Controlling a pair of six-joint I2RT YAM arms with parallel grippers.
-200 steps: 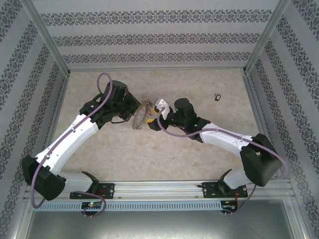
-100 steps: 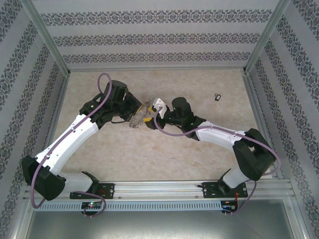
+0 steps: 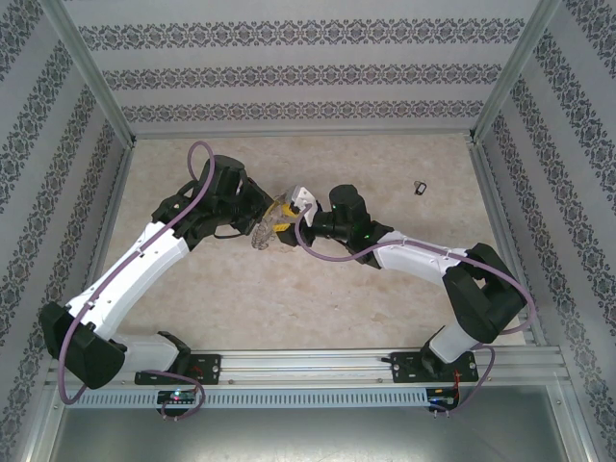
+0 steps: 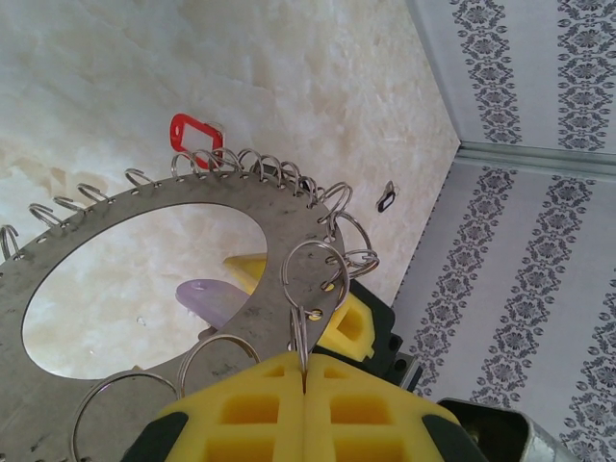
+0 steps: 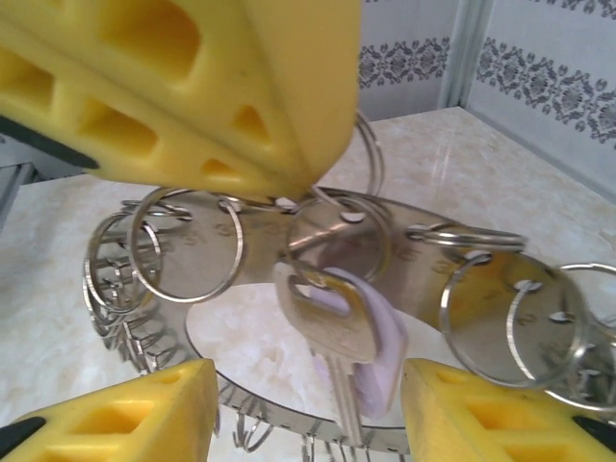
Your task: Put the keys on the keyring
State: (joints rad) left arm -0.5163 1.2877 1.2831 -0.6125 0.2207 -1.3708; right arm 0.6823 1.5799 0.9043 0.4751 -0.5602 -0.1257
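**Top external:** my left gripper (image 3: 263, 219) and right gripper (image 3: 292, 206) meet at the keyring (image 3: 262, 236), held above mid-table. One loose key (image 3: 419, 186) tag lies well apart at far right, not yet hung.

**Left wrist:** the left fingers are pressed together on a split ring (image 4: 301, 332) of the keyring. A red tag (image 4: 195, 135) is threaded on.

**Right wrist:** the right fingers are apart and hold nothing. A metal-headed key (image 5: 332, 332) with a lilac tag already hangs on.

**Room:** beige marbled tabletop (image 3: 318, 298), patterned wallpaper walls (image 3: 308, 77).

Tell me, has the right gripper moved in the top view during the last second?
Yes. The right gripper has shifted left, farther from the small dark piece lying on the table and closer to the keyring.
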